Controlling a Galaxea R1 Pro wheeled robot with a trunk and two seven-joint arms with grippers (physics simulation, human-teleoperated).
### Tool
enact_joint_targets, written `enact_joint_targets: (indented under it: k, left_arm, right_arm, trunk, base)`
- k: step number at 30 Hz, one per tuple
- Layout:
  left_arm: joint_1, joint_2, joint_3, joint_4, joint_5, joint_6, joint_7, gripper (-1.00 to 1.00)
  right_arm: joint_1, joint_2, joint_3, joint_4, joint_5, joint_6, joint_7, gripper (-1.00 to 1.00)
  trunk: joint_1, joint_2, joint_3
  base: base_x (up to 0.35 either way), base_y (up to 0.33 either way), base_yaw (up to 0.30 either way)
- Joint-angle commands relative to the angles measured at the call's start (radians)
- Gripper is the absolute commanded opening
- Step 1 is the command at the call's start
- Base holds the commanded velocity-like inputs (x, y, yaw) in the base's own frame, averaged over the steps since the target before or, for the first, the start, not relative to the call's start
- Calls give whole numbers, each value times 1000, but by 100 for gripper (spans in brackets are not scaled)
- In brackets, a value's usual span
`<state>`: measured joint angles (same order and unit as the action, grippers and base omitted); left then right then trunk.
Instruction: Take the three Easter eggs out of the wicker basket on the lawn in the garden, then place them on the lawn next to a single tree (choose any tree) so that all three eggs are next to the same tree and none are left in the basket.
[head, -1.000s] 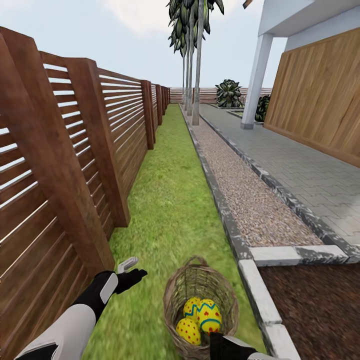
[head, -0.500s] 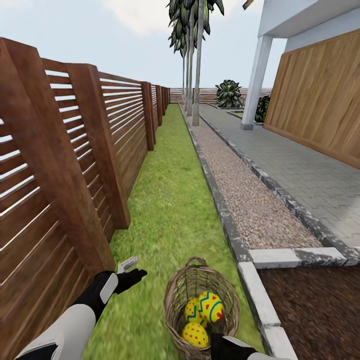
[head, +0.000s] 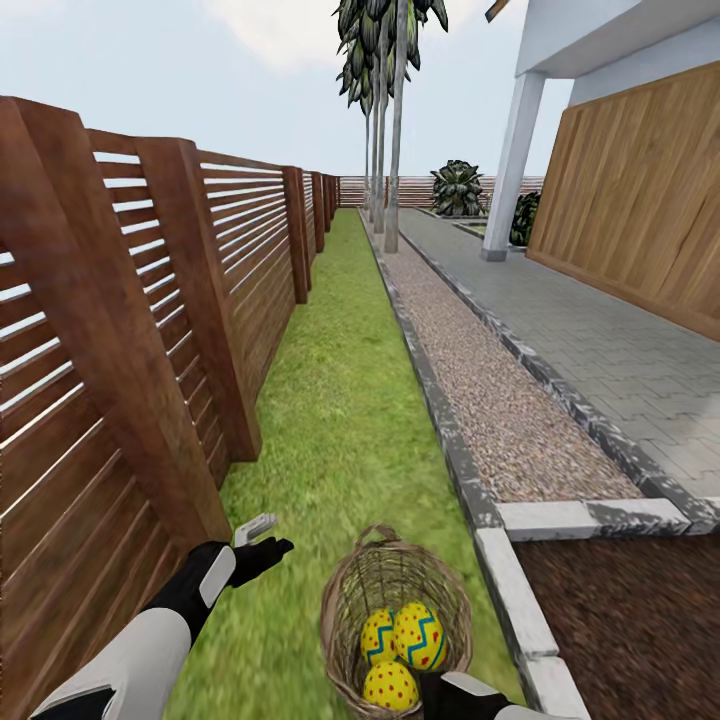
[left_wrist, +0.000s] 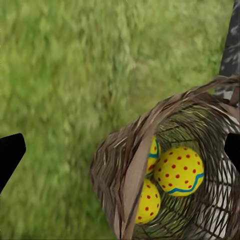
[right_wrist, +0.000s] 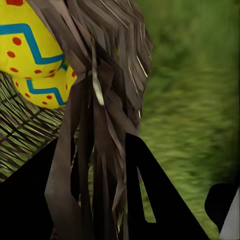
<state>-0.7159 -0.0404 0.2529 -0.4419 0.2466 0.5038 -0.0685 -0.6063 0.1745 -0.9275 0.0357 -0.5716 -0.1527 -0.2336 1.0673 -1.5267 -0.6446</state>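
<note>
Eggs (head: 405, 640) in round open-weave basket (head: 345, 600).

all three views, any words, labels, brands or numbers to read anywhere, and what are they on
None: no text, number or sign stands on anything in these pictures.
The eggs carry only red dots and blue-green zigzag bands, no letters.
The basket, the fence, the house wall and the left arm's white shell are all unmarked.
</note>
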Motion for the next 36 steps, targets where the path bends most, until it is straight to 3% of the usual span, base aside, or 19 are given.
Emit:
enact_joint_targets:
  k: [1,6,19,24,36]
  left_arm:
    - [0,-1,7,-1,0,6,-2,100]
    - [0,-2,4,-1,0,6,-2,100]
    - [0,-3,1,-1,0,5,-2,100]
    - [0,-3,1,-1,0,5,-2,100]
    - [0,-14,4,-1,2,3,-2,100]
  right_arm:
    - [-1,0,4,1,4,-5,-1,-100]
    - [-1,0,4,1,53,-2,-1,-100]
    - [-1,0,4,2,55,4,0,-100]
    - [-1,0,3,0,54,80,2,-100]
    - [-1,0,4,-2,55,87,2,-100]
  trunk:
    - [-4,7,2]
    - [-23,42,18]
    - [-73,133,59]
    - [-92,168,74]
    - [-138,252,112]
  base:
    - [0,0,0]
    - [0,0,0]
    - [0,0,0]
    - [0,0,0]
    - [0,0,0]
